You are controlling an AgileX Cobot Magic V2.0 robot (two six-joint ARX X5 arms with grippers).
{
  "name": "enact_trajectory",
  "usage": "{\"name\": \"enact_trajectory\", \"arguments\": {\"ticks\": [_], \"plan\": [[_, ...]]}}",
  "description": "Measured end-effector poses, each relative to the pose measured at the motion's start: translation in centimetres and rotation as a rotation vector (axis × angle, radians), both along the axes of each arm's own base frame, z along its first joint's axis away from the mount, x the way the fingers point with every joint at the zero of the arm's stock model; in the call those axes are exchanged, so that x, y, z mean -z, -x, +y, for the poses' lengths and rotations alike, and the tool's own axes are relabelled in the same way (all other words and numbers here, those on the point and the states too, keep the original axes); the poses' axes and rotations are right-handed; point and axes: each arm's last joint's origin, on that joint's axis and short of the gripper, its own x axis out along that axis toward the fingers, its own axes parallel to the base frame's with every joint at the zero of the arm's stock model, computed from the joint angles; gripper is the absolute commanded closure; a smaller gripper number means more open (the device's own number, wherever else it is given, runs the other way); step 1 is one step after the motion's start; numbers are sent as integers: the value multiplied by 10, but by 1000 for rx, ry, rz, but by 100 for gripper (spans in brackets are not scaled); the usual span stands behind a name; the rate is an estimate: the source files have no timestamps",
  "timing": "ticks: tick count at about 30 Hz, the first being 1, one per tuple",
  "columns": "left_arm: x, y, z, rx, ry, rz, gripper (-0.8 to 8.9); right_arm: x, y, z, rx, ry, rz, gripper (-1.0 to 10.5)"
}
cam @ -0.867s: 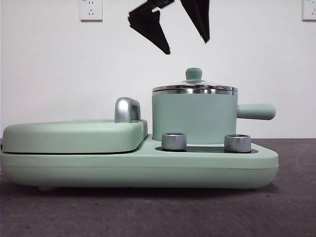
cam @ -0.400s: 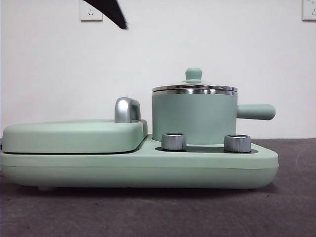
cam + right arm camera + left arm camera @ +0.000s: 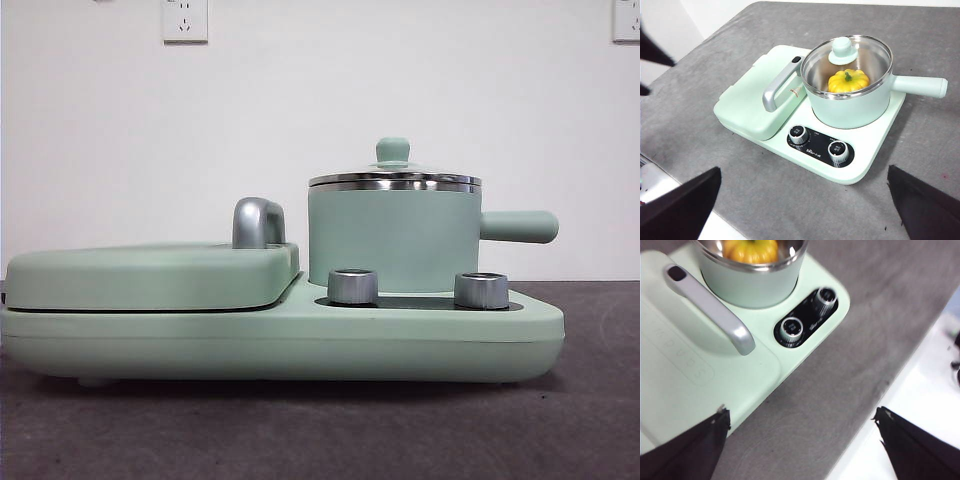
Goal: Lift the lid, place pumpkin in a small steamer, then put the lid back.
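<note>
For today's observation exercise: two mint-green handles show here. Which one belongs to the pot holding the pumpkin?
The straight side handle sticking out from the small steamer. The other, an arched chrome handle, sits on the flat griddle cover beside it.

both hands, left hand (image 3: 800, 440) and right hand (image 3: 805, 200), wide open, empty

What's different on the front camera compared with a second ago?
The black gripper that hung open above the lid has risen, drifted toward the picture's upper left, and left the front view; nothing was grasped or released. Lid, small steamer and the pumpkin inside sit as before. Now the left gripper and the right gripper are open and back.
</note>
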Motion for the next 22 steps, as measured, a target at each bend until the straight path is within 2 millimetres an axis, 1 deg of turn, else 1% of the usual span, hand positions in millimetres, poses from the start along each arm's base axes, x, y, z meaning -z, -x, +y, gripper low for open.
{"name": "enact_trajectory", "arguments": {"ticks": [2, 7, 9, 10, 11, 12, 13, 14, 15, 19, 22], "plan": [[10, 17, 14, -34, 54, -35, 358, 0, 0, 0, 0, 0, 0, 388], [39, 48, 43, -150, 132, -115, 358, 0, 0, 0, 0, 0, 0, 403], [46, 59, 52, -179, 148, -138, 358, 0, 0, 0, 0, 0, 0, 411], [48, 64, 57, -192, 158, -154, 388, 0, 0, 0, 0, 0, 0, 415], [48, 68, 61, -206, 167, -171, 507, 0, 0, 0, 0, 0, 0, 493], [47, 71, 64, -223, 176, -190, 678, 0, 0, 0, -1, -1, 1, 686], [46, 73, 66, -235, 186, -204, 840, 0, 0, 0, -6, -2, 3, 925], [45, 76, 69, -252, 202, -215, 779, 0, 0, 0, -16, -5, 7, 908], [44, 78, 70, -258, 213, -217, 797, 0, 1, 0, -20, -6, 9, 902], [42, 80, 72, -286, 268, -211, 792, 0, 0, 0, -10, -2, 5, 903], [42, 80, 72, -295, 276, -200, 792, 0, 0, 0, -9, -2, 4, 903]]}}
